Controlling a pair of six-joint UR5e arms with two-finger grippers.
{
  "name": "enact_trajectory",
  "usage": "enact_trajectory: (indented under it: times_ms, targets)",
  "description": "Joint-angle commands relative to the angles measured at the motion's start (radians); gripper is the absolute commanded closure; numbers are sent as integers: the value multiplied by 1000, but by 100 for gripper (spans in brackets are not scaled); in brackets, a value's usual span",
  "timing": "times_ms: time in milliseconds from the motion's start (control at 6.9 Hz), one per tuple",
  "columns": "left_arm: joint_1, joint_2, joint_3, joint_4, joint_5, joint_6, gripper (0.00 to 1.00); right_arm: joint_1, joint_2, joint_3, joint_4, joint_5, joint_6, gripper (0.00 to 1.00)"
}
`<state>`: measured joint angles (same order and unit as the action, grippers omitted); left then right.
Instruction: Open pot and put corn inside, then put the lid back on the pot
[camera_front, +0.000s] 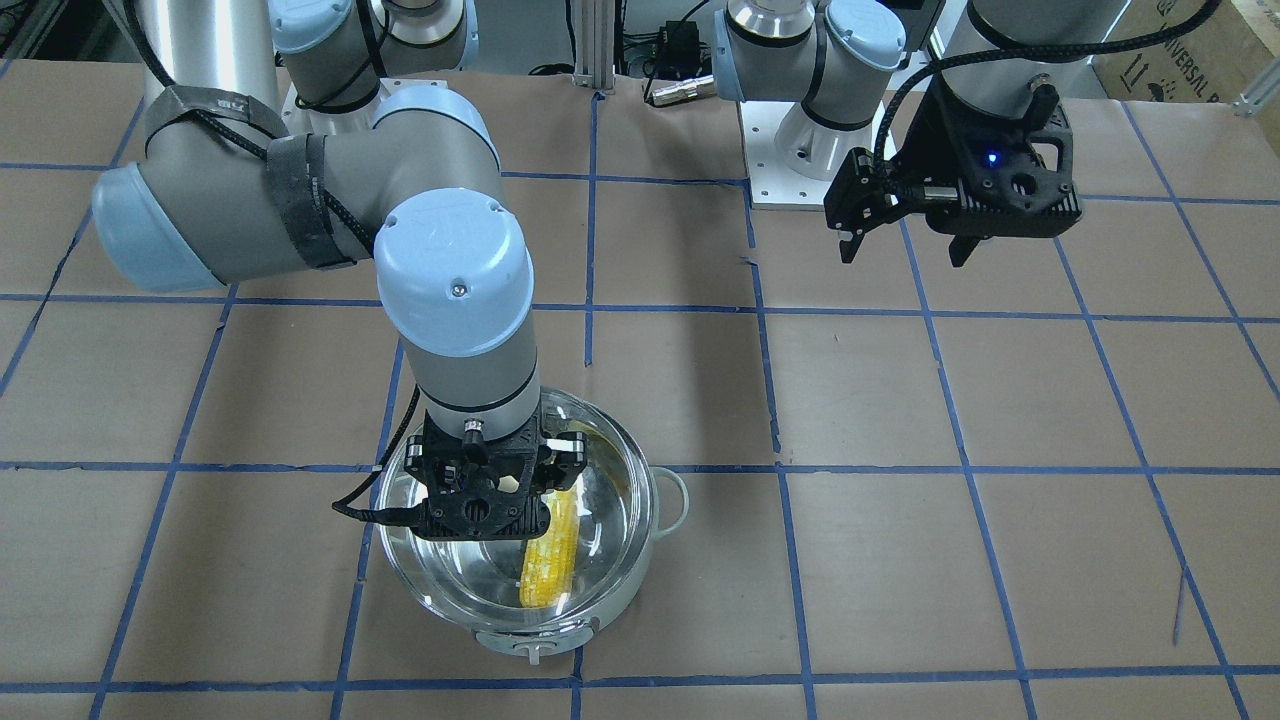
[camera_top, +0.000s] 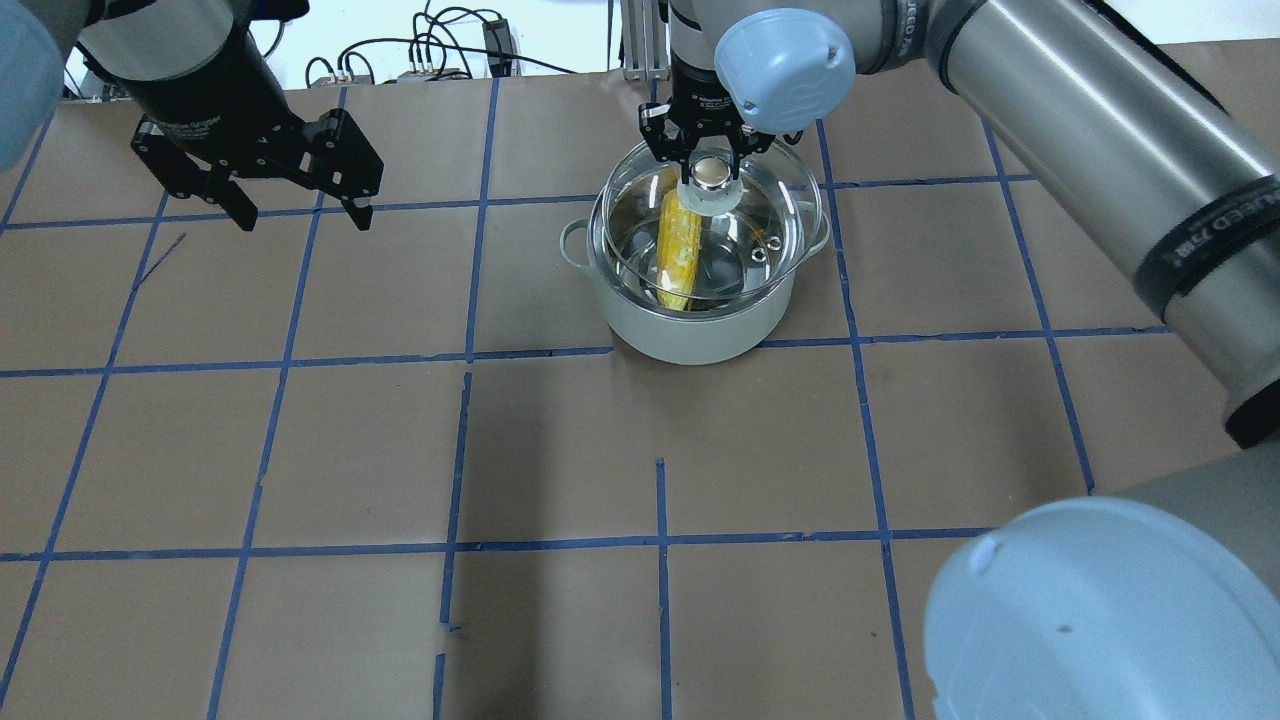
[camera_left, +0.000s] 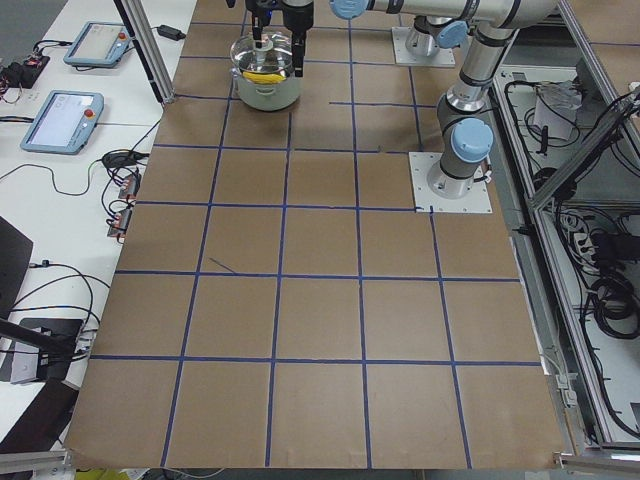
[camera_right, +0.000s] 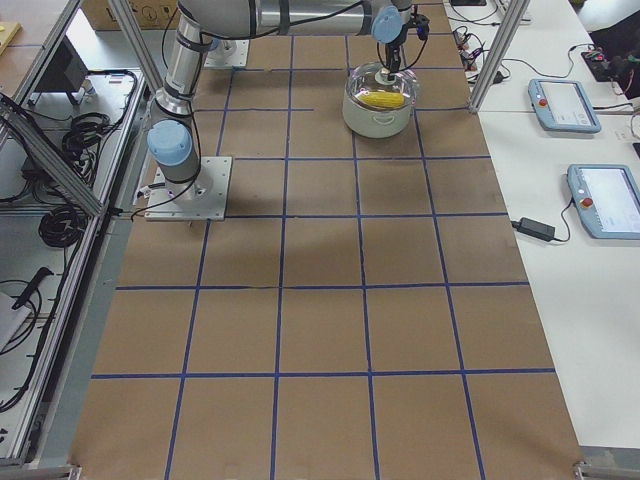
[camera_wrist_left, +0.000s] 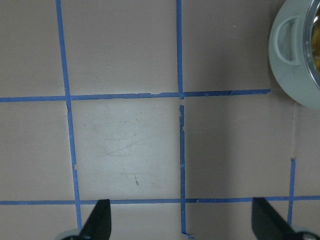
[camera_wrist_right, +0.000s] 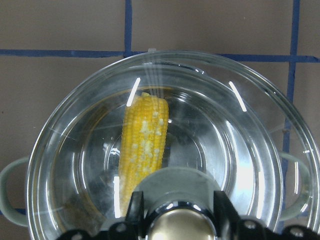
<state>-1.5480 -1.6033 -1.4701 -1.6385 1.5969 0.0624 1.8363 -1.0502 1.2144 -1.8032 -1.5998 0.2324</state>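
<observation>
Overhead exterior view gives me the plainest read: my right gripper (camera_top: 712, 160) has its fingers clamped on the knob of the lid (camera_top: 775, 205), and the lid sits over the pot (camera_top: 690, 330) at the far middle of the table. Whether the glass rests flush on the rim or hangs a touch above it, I cannot tell; it looks slightly offset toward the right. The corn (camera_top: 676, 250) lies inside the pot, seen through the glass, so I judge the final step is in hand: putting the lid back. My left gripper (camera_top: 295, 200) hovers released and empty, well apart at the far left. Next I would centre the lid on the rim, confirm it is seated, then let go of the knob and lift straight up
</observation>
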Motion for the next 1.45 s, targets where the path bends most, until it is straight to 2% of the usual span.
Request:
enact_trajectory:
  times_ms: [0,290,1304]
  targets:
    - [-1,3,-12,9,-21,2,0,3,4,2,-2,0,1,94]
    - [-1,-3,11,9,-22,10,0,15,7,5,-4,1,16,94]
    - [-3,16,-12,19,-25,-15,0,27,24,4,-18,0,36,94]
